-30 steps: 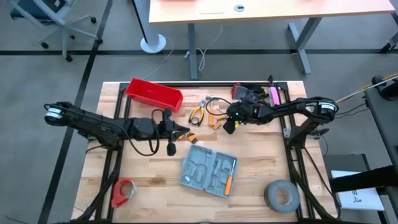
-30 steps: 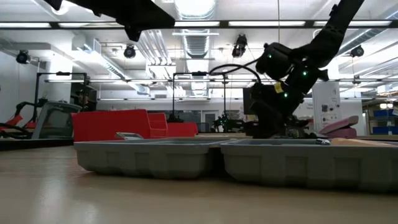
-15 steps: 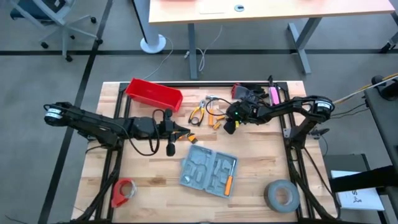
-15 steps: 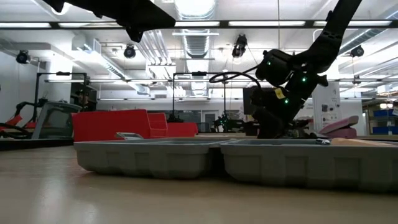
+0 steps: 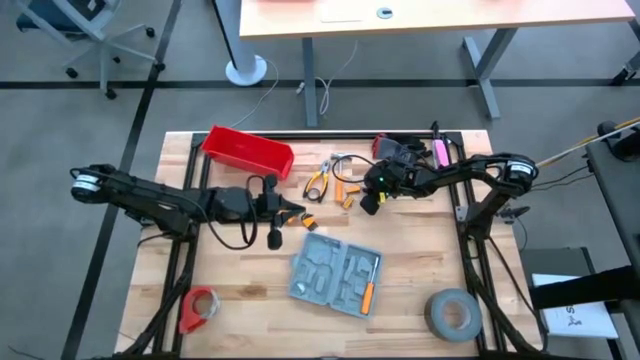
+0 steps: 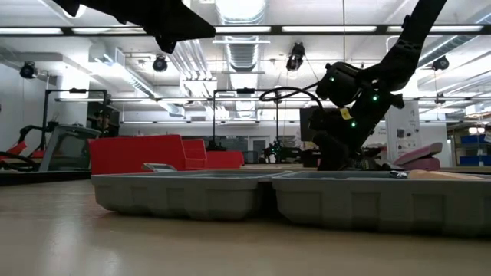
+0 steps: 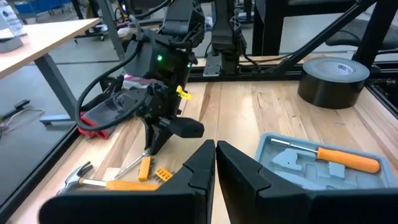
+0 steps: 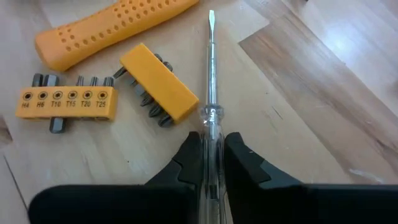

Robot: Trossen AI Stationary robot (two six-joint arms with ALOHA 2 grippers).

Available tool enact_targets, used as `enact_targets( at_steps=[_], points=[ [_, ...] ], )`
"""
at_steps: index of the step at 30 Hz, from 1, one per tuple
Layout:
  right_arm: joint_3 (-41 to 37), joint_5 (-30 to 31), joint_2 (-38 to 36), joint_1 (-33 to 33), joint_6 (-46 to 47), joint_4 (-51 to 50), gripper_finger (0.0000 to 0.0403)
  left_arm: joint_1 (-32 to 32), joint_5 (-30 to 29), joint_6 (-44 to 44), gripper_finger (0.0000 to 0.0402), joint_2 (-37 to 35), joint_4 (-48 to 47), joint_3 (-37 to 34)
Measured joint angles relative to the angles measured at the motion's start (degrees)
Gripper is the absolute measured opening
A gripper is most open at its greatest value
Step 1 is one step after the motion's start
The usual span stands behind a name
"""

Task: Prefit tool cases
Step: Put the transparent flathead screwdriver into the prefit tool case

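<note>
Fingers of the right gripper are closed on the clear handle of a screwdriver, whose steel shaft runs straight ahead of the tips and lies along the table. Just beside the shaft, to one side, sit two orange bit holders; one of them carries a row of bits with printed sizes. Beyond them lies the orange dotted handle of a hammer. In the high view this gripper is down at the cluster of small tools at the back of the table, with pliers beside that cluster and a red bin farther along the back edge.

The left gripper hovers with its fingers shut on nothing, pointing toward the right arm. The case lies open and flat on the table, ahead of the left gripper and to one side, nearer the front edge than either gripper. An orange-handled tool rests in one recess of the case. A grey tape roll sits at the front right corner, and a red tape dispenser at the front left.
</note>
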Motion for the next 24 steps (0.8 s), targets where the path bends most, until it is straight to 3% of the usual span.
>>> enact_targets(
  at_steps=[4,11,18,24],
  points=[
    [-0.08,-0.34,-0.71,0.07,1.01,-0.30,0.0024,0.81,0.51,-1.65,0.0021,0.00,-0.69,-0.06],
    [-0.35,-2.56,-6.65,1.12,3.51,-5.38,0.0020,2.24,13.14,-3.76,0.0021,0.00,-2.55,-0.74],
    [1.23,-3.58,-14.83,7.07,9.84,-13.01,0.0020,2.24,13.47,-3.32,0.0021,1.09,-10.17,-0.81],
    [3.38,-3.16,-19.64,13.58,20.78,-17.06,0.0020,2.23,16.58,-4.04,0.0021,4.76,-10.89,-0.59]
  ],
)
